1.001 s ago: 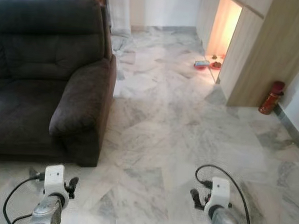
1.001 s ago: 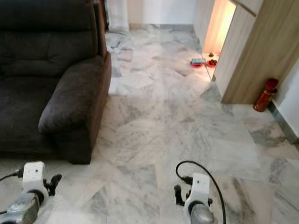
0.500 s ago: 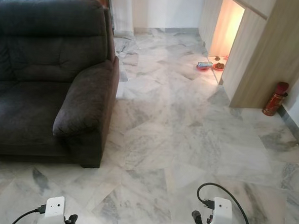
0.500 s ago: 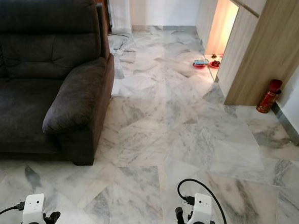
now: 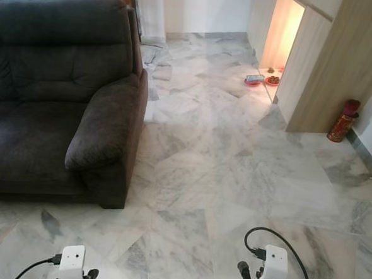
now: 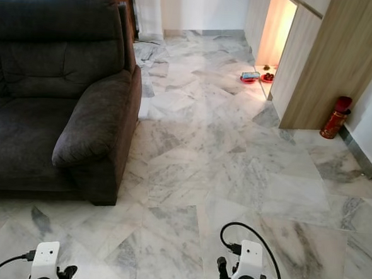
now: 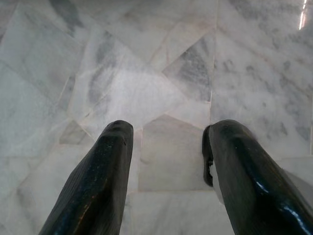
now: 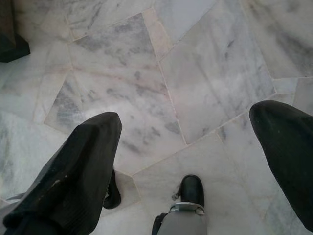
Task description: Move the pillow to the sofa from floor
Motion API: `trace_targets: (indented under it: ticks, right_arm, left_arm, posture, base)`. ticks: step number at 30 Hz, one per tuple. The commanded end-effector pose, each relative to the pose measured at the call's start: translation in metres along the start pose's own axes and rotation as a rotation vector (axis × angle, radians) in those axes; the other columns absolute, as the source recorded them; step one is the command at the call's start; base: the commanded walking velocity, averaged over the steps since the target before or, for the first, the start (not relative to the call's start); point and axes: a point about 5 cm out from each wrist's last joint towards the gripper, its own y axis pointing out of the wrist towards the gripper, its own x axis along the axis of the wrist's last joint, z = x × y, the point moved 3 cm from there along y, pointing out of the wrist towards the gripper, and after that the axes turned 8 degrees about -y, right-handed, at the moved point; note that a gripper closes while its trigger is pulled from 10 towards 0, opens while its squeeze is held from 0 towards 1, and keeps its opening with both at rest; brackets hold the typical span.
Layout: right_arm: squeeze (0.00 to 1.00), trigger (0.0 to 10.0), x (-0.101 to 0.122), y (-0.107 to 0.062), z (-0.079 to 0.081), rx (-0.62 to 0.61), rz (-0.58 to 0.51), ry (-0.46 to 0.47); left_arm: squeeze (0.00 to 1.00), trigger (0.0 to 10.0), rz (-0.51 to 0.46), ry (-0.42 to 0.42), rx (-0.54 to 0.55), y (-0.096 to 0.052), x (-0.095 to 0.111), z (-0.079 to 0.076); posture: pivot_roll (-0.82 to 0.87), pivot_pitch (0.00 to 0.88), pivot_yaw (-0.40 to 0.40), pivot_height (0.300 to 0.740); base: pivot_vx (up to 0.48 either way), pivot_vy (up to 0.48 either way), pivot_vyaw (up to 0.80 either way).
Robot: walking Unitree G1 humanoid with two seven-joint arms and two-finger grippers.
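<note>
Both claws, left claw (image 7: 166, 147) and right claw (image 8: 195, 142), hang low with fingers apart over bare marble floor (image 5: 235, 161); sofa (image 5: 55, 106) ahead-left, nearer the left arm; pillow's whereabouts unknown.

Sharp, evenly daylit frames; warm glow from the alcove (image 5: 282, 31).
</note>
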Motion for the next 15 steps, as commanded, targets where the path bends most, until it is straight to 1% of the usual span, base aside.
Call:
trace_targets:
  ticks: [1, 4, 5, 9, 12, 13, 15]
  right_arm:
    - [0.00, 10.0, 0.0020, 0.0003, 0.0011, 0.001, -0.009, 0.008]
    - [0.00, 10.0, 0.0037, 0.0005, 0.0013, 0.005, -0.017, 0.004]
    - [0.00, 10.0, 0.0039, 0.0005, 0.0019, 0.012, -0.017, -0.017]
    - [0.00, 10.0, 0.0027, 0.0002, 0.0012, 0.011, -0.015, -0.039]
    - [0.00, 10.0, 0.0029, 0.0000, -0.0008, 0.000, -0.018, -0.051]
    - [0.00, 10.0, 0.0037, 0.0002, -0.0013, -0.003, -0.018, -0.027]
    - [0.00, 10.0, 0.0040, 0.0002, -0.0013, -0.002, -0.019, -0.018]
  left_arm:
    - [0.00, 10.0, 0.031, -0.001, 0.018, -0.0016, -0.0075, 0.0062]
    - [0.00, 10.0, 0.027, 0.000, 0.018, -0.0014, -0.0060, 0.0063]
    - [0.00, 10.0, 0.024, 0.000, 0.016, -0.0012, -0.0058, 0.0049]
    - [0.00, 10.0, 0.021, -0.006, 0.017, -0.0012, -0.0058, 0.0046]
    - [0.00, 10.0, 0.024, -0.008, 0.018, -0.0013, -0.0062, 0.0051]
    - [0.00, 10.0, 0.032, 0.000, 0.015, -0.0011, -0.0059, 0.0058]
    - [0.00, 10.0, 0.033, 0.001, 0.015, -0.0011, -0.0057, 0.0061]
  posture:
    - [-0.09, 0.000, 0.078, 0.740]
    - [-0.08, 0.000, 0.072, 0.740]
    - [-0.08, 0.000, 0.072, 0.740]
    - [-0.07, 0.000, 0.077, 0.740]
    - [-0.07, 0.000, 0.078, 0.740]
    - [-0.07, 0.000, 0.085, 0.740]
    - [-0.07, 0.000, 0.085, 0.740]
  base:
    - [0.000, 0.000, 0.00]
    - [0.000, 0.000, 0.00]
    - [0.000, 0.274, 0.00]
    - [0.000, 0.285, 0.00]
    - [0.000, 0.285, 0.58]
    - [0.000, 0.292, 0.80]
    - [0.000, 0.291, 0.80]
